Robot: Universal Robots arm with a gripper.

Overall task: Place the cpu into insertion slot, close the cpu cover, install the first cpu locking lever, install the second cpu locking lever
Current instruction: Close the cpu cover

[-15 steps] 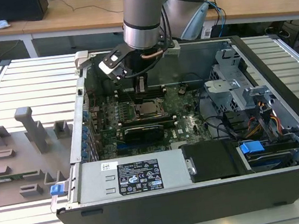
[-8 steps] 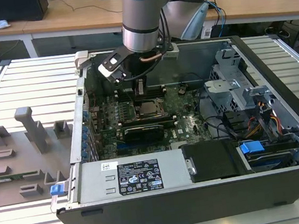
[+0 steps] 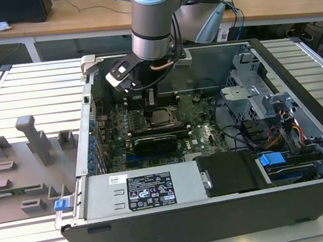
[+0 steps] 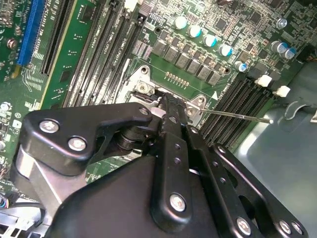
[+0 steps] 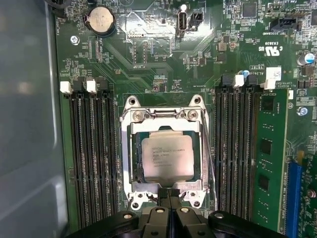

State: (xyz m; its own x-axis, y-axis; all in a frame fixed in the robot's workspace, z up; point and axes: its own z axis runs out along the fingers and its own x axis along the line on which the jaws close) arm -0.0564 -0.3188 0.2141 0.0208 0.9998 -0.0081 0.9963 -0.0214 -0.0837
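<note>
The cpu [image 5: 167, 157] lies flat in its socket on the green motherboard [image 5: 148, 59], its pale metal top showing through the window of the cpu cover [image 5: 198, 148], which lies down over it. My gripper [image 5: 168, 194] is shut, its black fingertips pressed together at the socket's edge, with nothing visible between them. In the second wrist view the gripper [image 4: 166, 103] tip sits at the socket frame, and a thin locking lever [image 4: 237, 115] sticks out sideways beside it. A wire lever [image 5: 211, 163] runs along one side of the socket. In the exterior view the gripper [image 3: 150, 100] hangs just above the cpu [image 3: 161, 117].
Black memory slots [image 5: 91, 158] flank the socket, and a green memory module [image 5: 270, 148] stands in one. The open computer case [image 3: 294, 51] walls in the board, with a power supply [image 3: 146, 190] in front and drive cages [image 3: 253, 98] on the exterior view's right. Grey fixtures [image 3: 19, 162] lie outside.
</note>
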